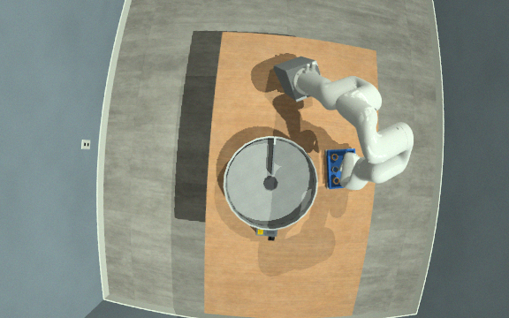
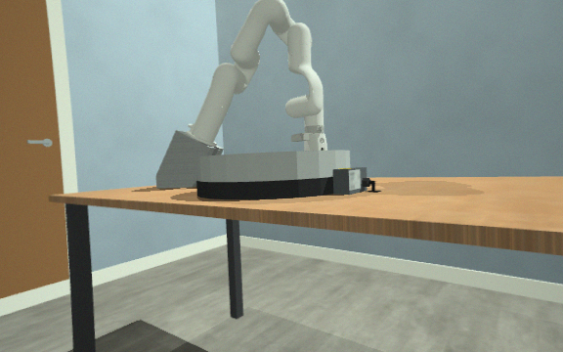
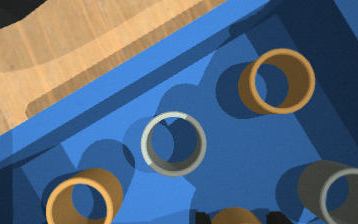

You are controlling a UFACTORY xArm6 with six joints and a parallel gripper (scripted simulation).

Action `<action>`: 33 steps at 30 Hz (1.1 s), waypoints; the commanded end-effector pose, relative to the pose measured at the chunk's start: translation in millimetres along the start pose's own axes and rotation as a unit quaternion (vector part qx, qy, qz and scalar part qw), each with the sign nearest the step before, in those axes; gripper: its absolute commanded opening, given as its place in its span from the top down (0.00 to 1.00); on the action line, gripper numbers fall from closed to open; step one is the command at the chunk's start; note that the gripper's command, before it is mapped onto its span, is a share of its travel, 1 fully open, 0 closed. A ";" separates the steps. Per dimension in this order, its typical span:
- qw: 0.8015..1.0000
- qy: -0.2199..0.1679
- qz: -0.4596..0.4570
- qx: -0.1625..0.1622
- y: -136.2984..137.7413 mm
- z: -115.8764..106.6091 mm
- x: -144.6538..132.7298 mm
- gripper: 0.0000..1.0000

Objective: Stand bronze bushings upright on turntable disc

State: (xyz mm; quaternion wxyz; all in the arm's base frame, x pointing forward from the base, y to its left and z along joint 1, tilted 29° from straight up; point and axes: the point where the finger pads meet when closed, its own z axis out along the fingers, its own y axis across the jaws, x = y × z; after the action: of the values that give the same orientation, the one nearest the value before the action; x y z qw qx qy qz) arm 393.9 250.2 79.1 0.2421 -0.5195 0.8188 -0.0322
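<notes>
Closed on a bronze bushing [image 3: 236, 215], down at the bottom edge of the wrist view: one dark fingertip to either side of it, claw [image 2: 316, 142] [image 3: 241, 219] pointing down over the crate [image 1: 328, 170] [image 3: 105, 89]. Only the near part of that bushing in sight; cannot tell if lifted off the crate floor.

Around the claw, by wrist view, all in the crate:
- Left: second bronze bushing [image 1: 333, 181] [image 3: 112, 190], upright, cut by the frame.
- Up and left: steel bushing [image 1: 332, 170] [image 3: 193, 150], upright, open end up.
- Up and right: third bronze bushing [image 1: 331, 157] [image 3: 300, 80], upright.
- Right: another steel bushing [image 3: 312, 182], upright, cut by the frame.

Farther out, left of the claw in top view: turntable [image 1: 250, 190] [image 2: 247, 167], near the crate but apart from it, dark round hub [image 1: 270, 183] at centre. In exterior view, fingertips hidden behind the turntable's wall. Up and left of the claw in top view: arm's grey base [image 1: 287, 77] [image 2: 179, 161].
</notes>
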 end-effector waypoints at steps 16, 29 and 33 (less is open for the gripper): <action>1.000 -0.001 0.000 0.001 -0.4 -6.6 -0.7 1.00; 1.000 -0.001 0.000 0.001 -0.4 -31.9 -0.5 1.00; 1.000 -0.001 0.000 0.000 -0.4 -49.0 -0.4 1.00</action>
State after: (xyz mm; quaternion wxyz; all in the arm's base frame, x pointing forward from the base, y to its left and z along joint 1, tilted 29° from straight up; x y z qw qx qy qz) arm 381.5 244.6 103.2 0.2500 -0.5169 0.8178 -0.0376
